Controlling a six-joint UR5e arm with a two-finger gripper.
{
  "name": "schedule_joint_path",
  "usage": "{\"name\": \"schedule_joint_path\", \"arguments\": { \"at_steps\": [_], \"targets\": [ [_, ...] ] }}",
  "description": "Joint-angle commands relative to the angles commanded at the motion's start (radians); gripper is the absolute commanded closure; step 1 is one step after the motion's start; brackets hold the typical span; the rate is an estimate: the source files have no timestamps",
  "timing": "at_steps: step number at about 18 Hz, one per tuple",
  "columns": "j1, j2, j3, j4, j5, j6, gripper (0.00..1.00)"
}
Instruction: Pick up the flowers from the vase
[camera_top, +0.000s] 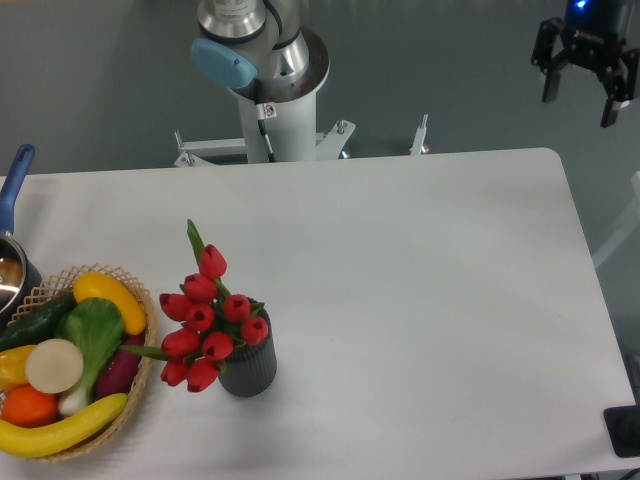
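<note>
The flowers (207, 322), a bunch of glossy red tulip buds with green leaves, stand in the vase (250, 368), a small dark grey ribbed cylinder, at the table's front left. My gripper (581, 92) is open and empty, high at the upper right, beyond the table's far right corner and far from the flowers.
A woven basket (135, 388) of vegetables and fruit sits at the front left, just left of the vase. A pot with a blue handle (12, 188) is at the left edge. The arm's base (272, 105) stands behind the table. A dark object (624, 430) lies off the front right corner.
</note>
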Motion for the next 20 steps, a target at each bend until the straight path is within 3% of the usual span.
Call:
{"name": "schedule_joint_path", "arguments": {
  "at_steps": [8,10,16,20],
  "targets": [
    [-0.003,0.005,-0.026,0.0,-0.009,-0.027,0.0],
    [-0.015,0.024,-0.069,0.008,-0.046,-0.108,0.0],
    [-0.026,0.029,-0.141,0.139,-0.29,-0.524,0.0],
    [-0.087,0.028,-0.15,0.169,-0.305,-0.714,0.0]
  ]
}}
